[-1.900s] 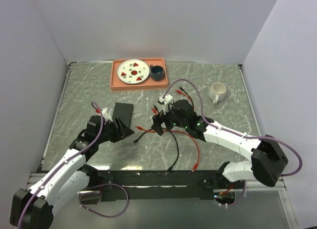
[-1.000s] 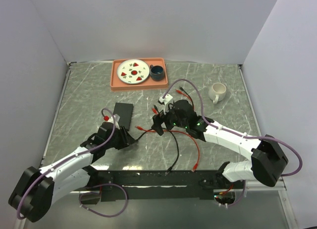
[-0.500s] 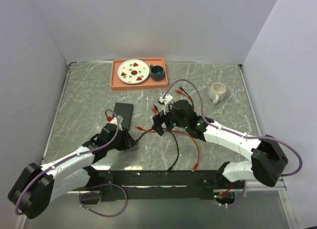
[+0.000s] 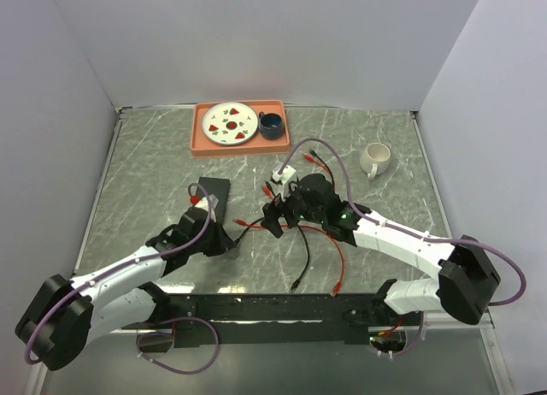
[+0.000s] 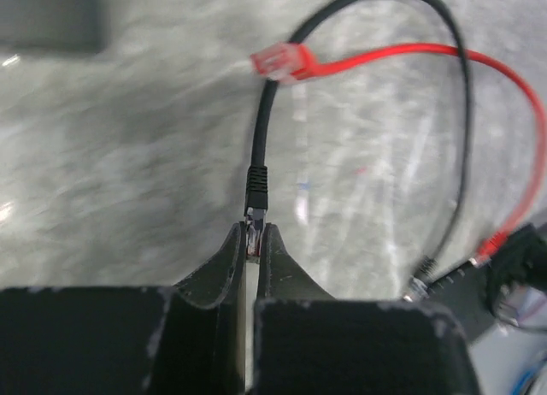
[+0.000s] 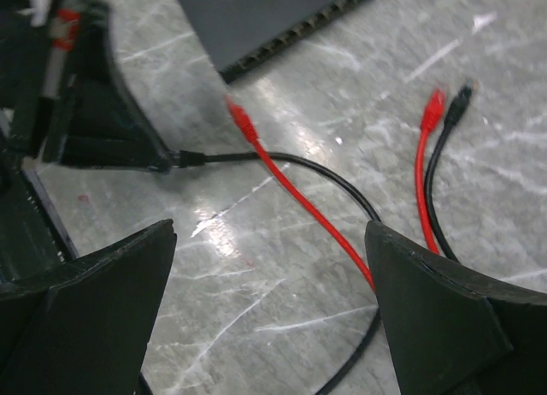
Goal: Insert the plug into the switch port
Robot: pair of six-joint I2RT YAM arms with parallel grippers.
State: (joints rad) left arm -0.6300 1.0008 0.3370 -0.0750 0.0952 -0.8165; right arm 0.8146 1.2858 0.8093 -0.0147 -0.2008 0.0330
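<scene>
Plug [image 5: 256,190]: the end of the black cable [image 5: 261,130], at centre of the left wrist view. It was pinched between the tips of the left gripper [image 5: 254,241], which was closed on it. The cable ran straight up-frame from the fingers. In the top view the plug sat left of centre, just below the switch [image 4: 214,195], near it but not touching.

Switch: flat on the table, at top centre of the right wrist view. Its port row [image 6: 295,33] showed along the edge facing lower right. Could not tell which port was meant.

Right gripper [image 6: 269,232]: jaws wide apart, holding nothing, hovering over the red cable [image 6: 291,198] where it crossed the black one.

Step in hand (judgement): bring the plug to the port row.
- The mating end seemed buried between the fingers, with the cable leading away. This grip looked poor for pushing in.
- Better to pass the plug to the free right gripper, or re-grip behind the boot so the tip stays exposed.
- Line up square with a port and level with the table, then approach slowly.
- Watch the red plug [image 5: 280,63] lying against the black cable. It could snag or drag.
- The switch may slide under the push, so brace it.
</scene>
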